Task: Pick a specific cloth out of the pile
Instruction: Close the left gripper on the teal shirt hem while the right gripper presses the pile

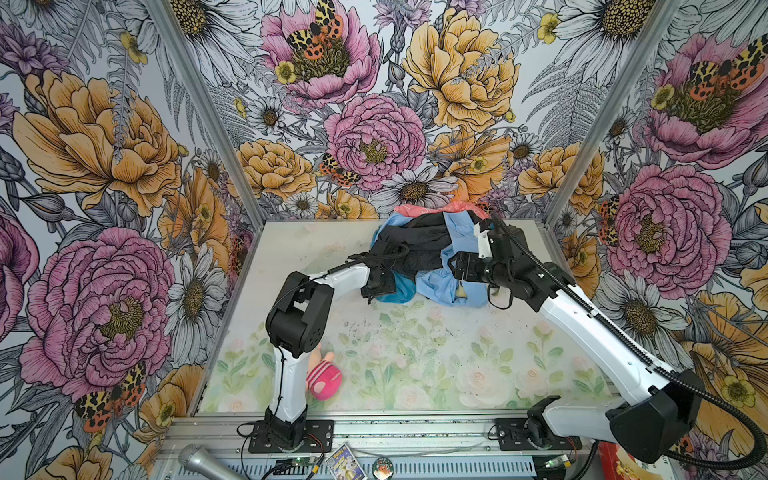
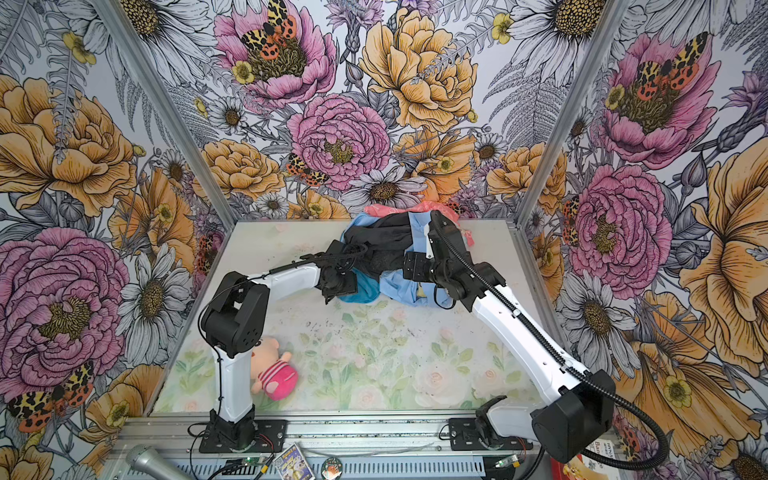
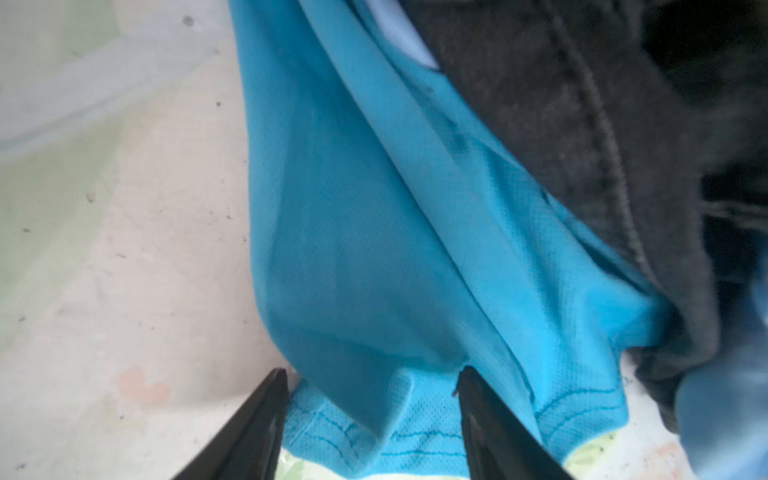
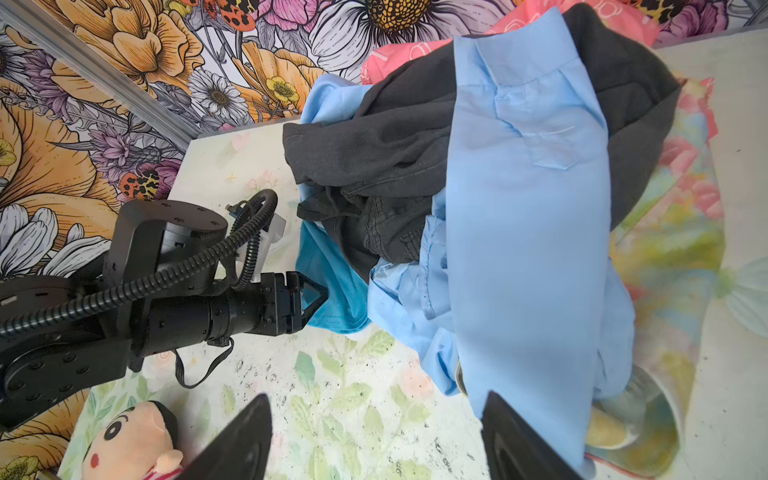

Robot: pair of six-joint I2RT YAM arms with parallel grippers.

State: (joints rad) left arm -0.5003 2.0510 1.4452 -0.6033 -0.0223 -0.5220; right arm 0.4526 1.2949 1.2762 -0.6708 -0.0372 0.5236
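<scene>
The cloth (image 1: 397, 291) (image 2: 361, 294) is a teal-blue mesh piece at the pile's near-left edge, partly under a black garment (image 1: 419, 245). My left gripper (image 1: 377, 286) (image 2: 338, 286) sits low at that edge. In the left wrist view its jaws (image 3: 370, 374) stand apart on either side of the cloth's (image 3: 374, 249) stitched hem, which lies loose between them. My right gripper (image 1: 453, 266) (image 4: 376, 399) hovers over the pile's near-right side, open with only table between its fingers. A pale sky-blue garment (image 4: 528, 249) drapes beside one finger.
The pile (image 2: 386, 245) lies against the back wall, with coral-pink fabric (image 1: 419, 210) behind and a pale floral cloth (image 4: 673, 249) to its right. A plush doll (image 1: 324, 378) lies near the left arm's base. A microphone (image 1: 199, 457) rests on the front rail.
</scene>
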